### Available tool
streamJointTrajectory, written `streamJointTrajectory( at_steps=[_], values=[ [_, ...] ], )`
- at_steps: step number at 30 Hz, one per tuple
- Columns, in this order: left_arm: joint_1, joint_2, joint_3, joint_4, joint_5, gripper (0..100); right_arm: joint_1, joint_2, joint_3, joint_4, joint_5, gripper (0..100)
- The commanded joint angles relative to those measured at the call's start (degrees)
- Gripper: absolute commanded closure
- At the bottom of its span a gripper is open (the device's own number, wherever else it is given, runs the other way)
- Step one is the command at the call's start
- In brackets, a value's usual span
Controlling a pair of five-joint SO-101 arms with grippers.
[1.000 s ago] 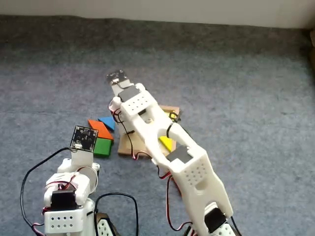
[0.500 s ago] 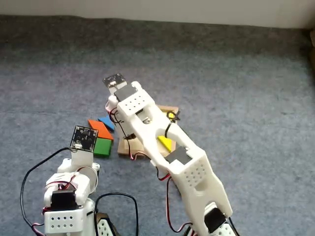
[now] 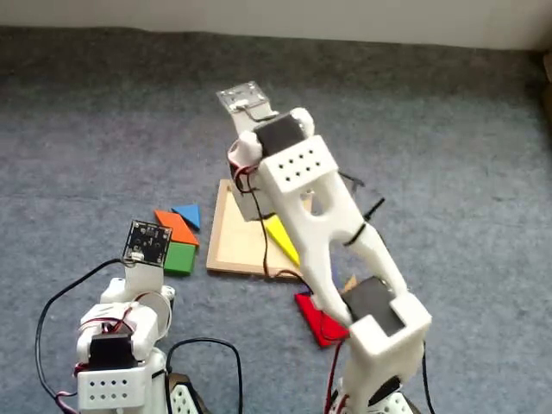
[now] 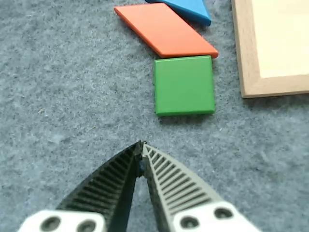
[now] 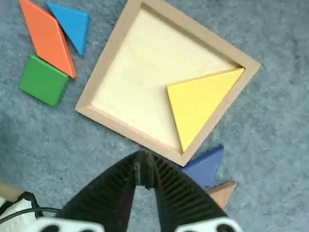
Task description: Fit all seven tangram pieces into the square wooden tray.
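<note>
Right pincer [image 5: 145,169] has lifted away from the tray [image 5: 110,54], clenched and empty, with the yellow triangle [image 5: 200,104] snug along one side; next it should open wide before dropping on another piece.

R arm [image 3: 306,185] has lifted & shifted a little right, still over the tray [image 3: 235,246]; yellow triangle [image 3: 281,238] inside still partly covered, red piece [image 3: 316,316] exposed by arm's base.
</note>
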Motion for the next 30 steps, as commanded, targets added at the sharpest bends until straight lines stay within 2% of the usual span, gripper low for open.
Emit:
streamJointTrajectory(
  at_steps=[1,11,13,17,20,23,30],
  values=[
    [-0.13,-1.19,1.1,0.44,-0.44,99,1.1,-12.44,11.21,-4.62,0.53,99.4],
    [-0.13,-1.19,1.1,0.44,-0.44,99,1.1,-40.22,51.82,-15.34,0.97,99.2],
    [-0.13,-1.19,1.1,0.44,-0.44,99,1.1,-43.65,57.89,-15.87,6.42,99.2],
    [-0.13,-1.19,1.1,0.44,-0.44,99,3.12,-48.66,65.8,-15.69,24.7,99.2],
    [-0.13,-1.19,1.1,0.44,-0.44,99,7.25,-48.57,68.88,-16.22,30.42,98.4],
    [-0.13,-1.19,1.1,0.44,-0.44,99,10.24,-45.67,69.85,-17.45,32.26,90.0],
    [-0.13,-1.19,1.1,0.44,-0.44,99,10.24,-38.55,70.2,-17.54,38.86,63.7]
  ],
)
